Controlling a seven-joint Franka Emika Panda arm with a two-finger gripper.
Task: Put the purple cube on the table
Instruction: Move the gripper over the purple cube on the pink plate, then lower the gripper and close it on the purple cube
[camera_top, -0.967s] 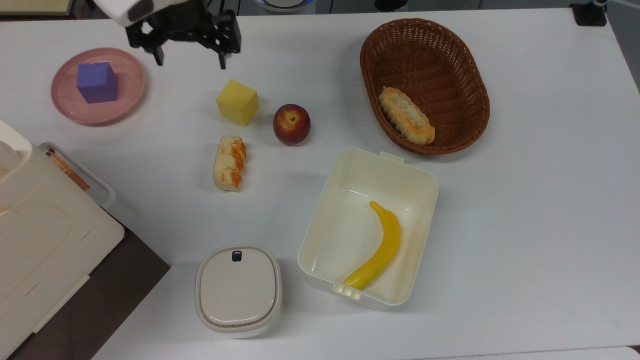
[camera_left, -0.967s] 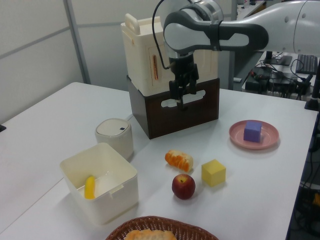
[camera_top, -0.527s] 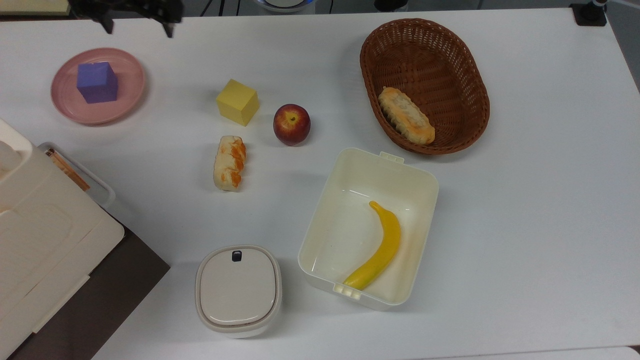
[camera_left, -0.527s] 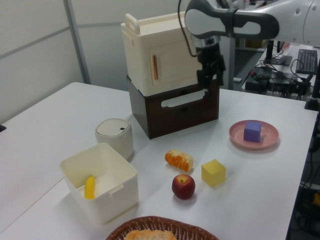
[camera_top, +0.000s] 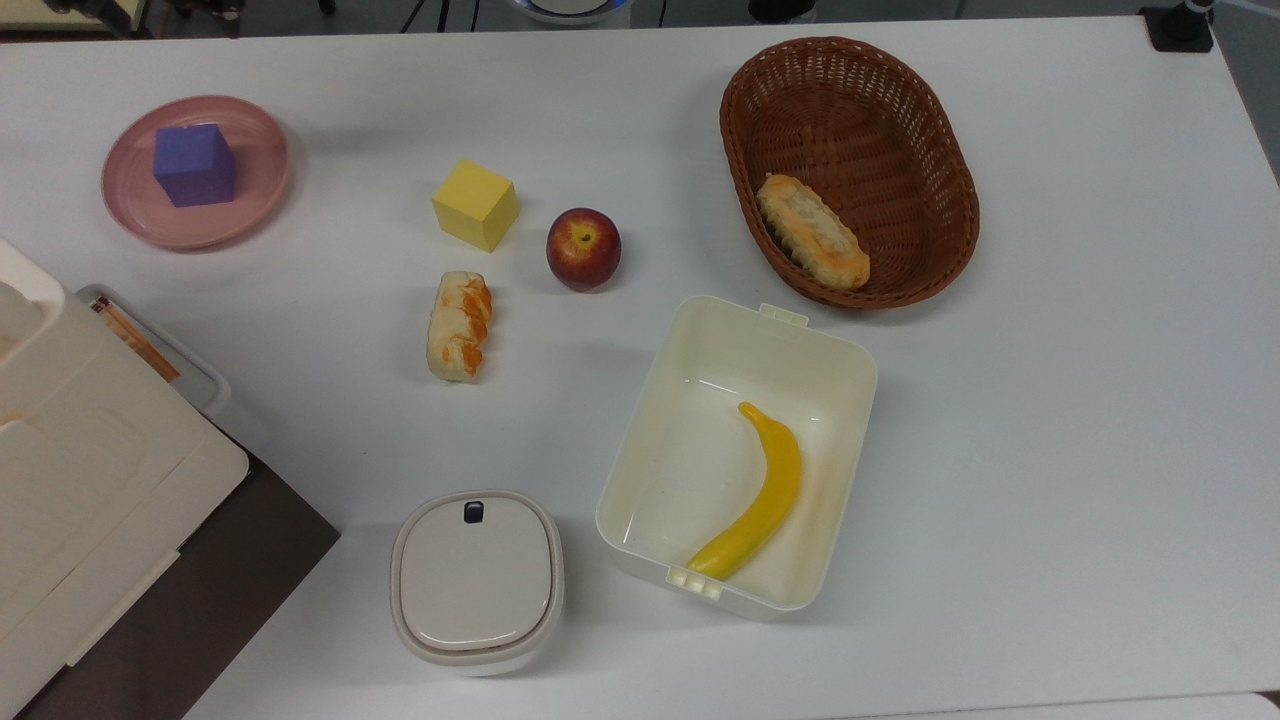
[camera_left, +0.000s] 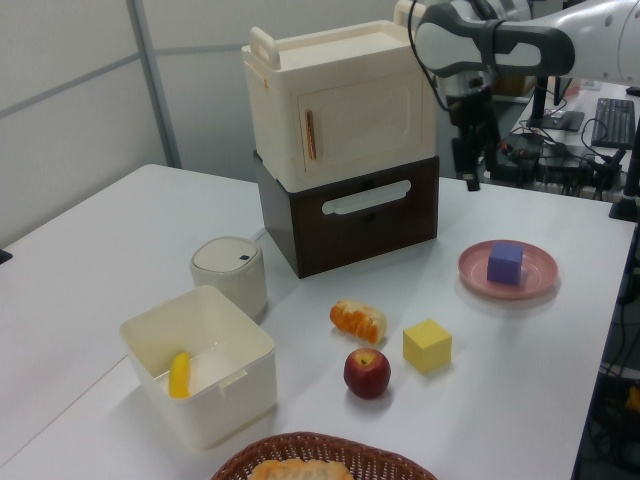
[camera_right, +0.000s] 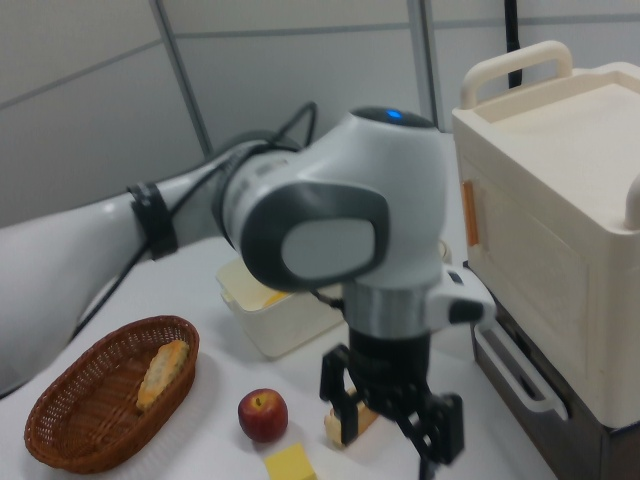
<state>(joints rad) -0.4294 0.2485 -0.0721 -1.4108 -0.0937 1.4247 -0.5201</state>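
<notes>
The purple cube (camera_top: 194, 165) (camera_left: 505, 263) rests on a round pink plate (camera_top: 255, 190) (camera_left: 535, 285) near the top view's upper left corner of the white table (camera_top: 1050, 400). In the left view my gripper (camera_left: 471, 178) hangs high in the air, up and to the left of the plate, well apart from the cube. The right view shows the gripper (camera_right: 390, 440) from close by, open, with nothing between its fingers.
A yellow cube (camera_top: 475, 204), an apple (camera_top: 583, 248) and a bread roll (camera_top: 459, 326) lie mid-table. A wicker basket (camera_top: 940, 160) holds bread, an open cream box (camera_top: 850, 360) holds a banana (camera_top: 760, 495). A lidded pot (camera_top: 476, 582) and a cream cabinet (camera_left: 340, 120) stand nearby.
The gripper has swung away from above the yellow cube toward the top view's upper left, leaving that frame; in the left view it moved right. The purple cube has not moved.
</notes>
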